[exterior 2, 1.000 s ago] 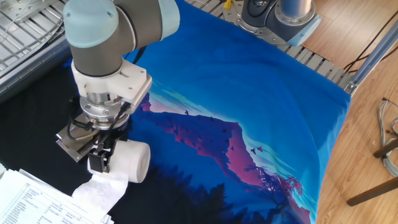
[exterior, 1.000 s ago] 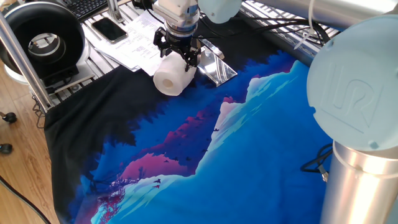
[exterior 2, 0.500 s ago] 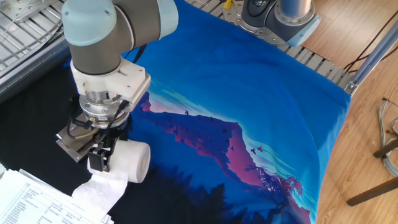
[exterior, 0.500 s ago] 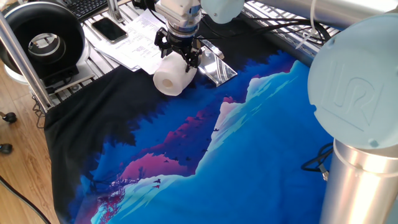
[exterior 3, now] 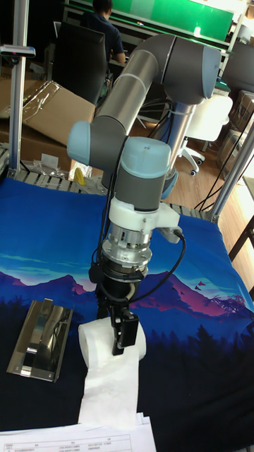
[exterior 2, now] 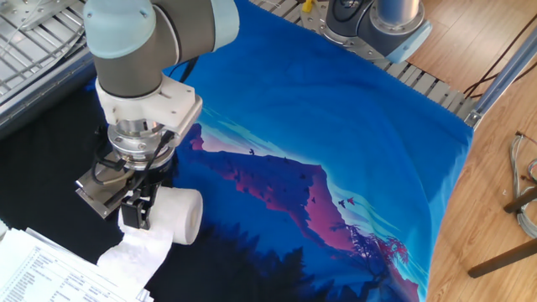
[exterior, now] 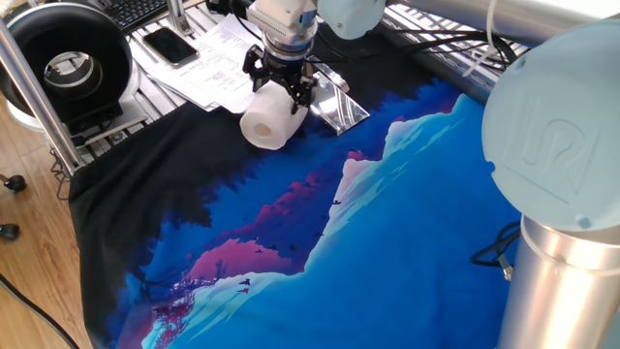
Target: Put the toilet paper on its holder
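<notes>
Tall fixed view: my pincer point(exterior 3: 121, 326) is open at toilet paper point(exterior 3: 106, 346), loose tail trailing, beside holder point(exterior 3: 41, 340). Roll not yet grasped; mounting on holder remains.

The toilet paper point(exterior 3: 106, 349) is looking soft and matt white, its loose tail crinkling like tissue below the hand point(exterior 3: 121, 326), whose black fingers are showing a dull plastic sheen. Beside the hand, the holder point(exterior 3: 39, 339) is gleaming as mirror-polished metal. A printed cloth point(exterior 2: 336, 126) is covering the tabletop, smooth and matt.
</notes>
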`<control>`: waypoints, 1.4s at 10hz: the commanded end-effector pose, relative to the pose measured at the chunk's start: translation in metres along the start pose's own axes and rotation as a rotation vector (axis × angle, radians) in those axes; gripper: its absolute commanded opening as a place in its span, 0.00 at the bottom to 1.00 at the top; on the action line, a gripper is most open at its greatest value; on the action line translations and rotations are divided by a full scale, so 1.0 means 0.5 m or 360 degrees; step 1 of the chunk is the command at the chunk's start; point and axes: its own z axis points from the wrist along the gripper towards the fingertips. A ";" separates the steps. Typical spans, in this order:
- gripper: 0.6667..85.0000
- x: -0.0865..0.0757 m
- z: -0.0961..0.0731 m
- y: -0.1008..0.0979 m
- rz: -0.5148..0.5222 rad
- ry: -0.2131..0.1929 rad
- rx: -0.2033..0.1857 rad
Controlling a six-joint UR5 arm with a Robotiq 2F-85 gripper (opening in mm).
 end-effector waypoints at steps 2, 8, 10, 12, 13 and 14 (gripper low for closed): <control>1.00 0.009 0.005 -0.006 0.0001 0.0013 0.0025; 1.00 0.005 0.012 -0.033 0.0007 0.0020 0.0054; 1.00 0.001 0.029 -0.037 -0.0005 0.0007 0.0072; 1.00 -0.001 0.045 -0.038 -0.0006 -0.0002 0.0086; 1.00 0.001 0.049 -0.039 -0.0007 0.0003 0.0092; 1.00 0.005 0.056 -0.041 -0.0019 0.0016 0.0100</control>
